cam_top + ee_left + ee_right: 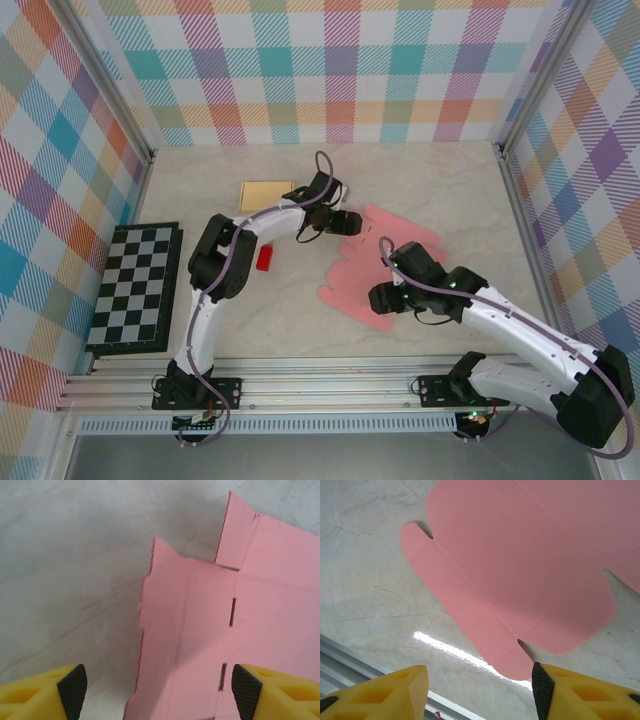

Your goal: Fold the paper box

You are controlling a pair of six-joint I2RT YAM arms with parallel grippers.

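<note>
The paper box [385, 262] is a flat pink die-cut sheet lying unfolded on the table, right of centre. My left gripper [350, 222] hovers over its far left edge. In the left wrist view its jaws [159, 692] stand open, straddling a creased side flap [175, 630] with narrow slots [233, 611], and the pads do not touch it. My right gripper [385, 298] is at the sheet's near left edge. In the right wrist view it [480, 690] is open above bare table, with a rounded flap tip [515, 662] just ahead of its right finger [540, 690].
A black-and-white chequerboard [135, 288] lies at the left. A small red block [264, 258] and a tan card [266, 195] sit left of the sheet. An aluminium rail [330, 385] runs along the near edge. Plaid walls [340, 70] enclose the table.
</note>
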